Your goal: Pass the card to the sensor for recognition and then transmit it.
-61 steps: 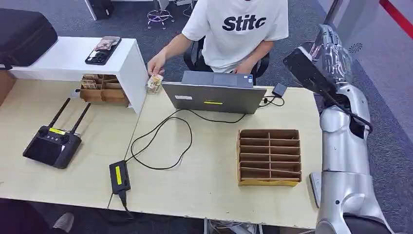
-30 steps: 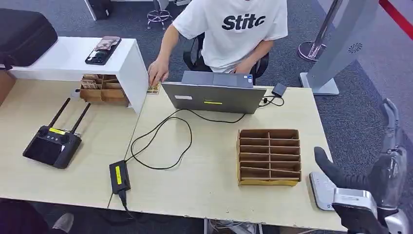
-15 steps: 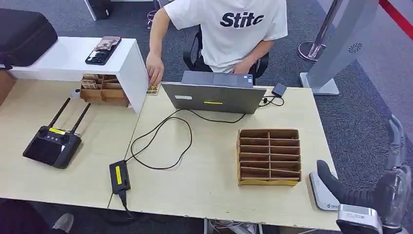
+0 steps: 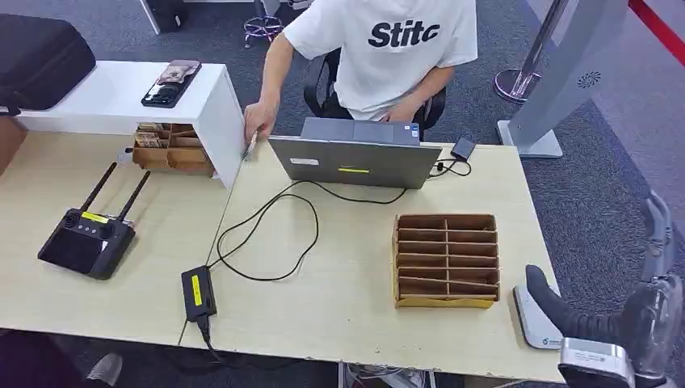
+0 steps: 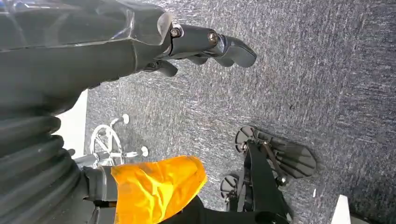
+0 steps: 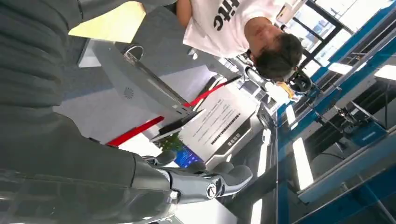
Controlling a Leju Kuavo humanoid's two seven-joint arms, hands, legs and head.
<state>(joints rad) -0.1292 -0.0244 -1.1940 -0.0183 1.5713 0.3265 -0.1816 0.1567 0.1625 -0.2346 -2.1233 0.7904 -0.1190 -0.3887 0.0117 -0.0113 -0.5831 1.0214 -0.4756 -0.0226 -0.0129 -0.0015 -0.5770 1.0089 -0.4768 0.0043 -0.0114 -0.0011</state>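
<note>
**Two hands, no card in either**

One white sensor pad (image 4: 535,317) lies at the desk's (image 4: 339,315) front right corner, just right of the cardboard divider tray (image 4: 446,260). The right hand (image 4: 602,327) rests over that corner, its dark thumb held above the pad; its fingers are extended and hold nothing. The left hand (image 5: 205,44) hangs over grey carpet, fingers loosely apart, holding nothing. At the desk's far edge, beside the laptop (image 4: 355,158), a person's hand (image 4: 260,121) pinches a card (image 4: 251,145).
</note>
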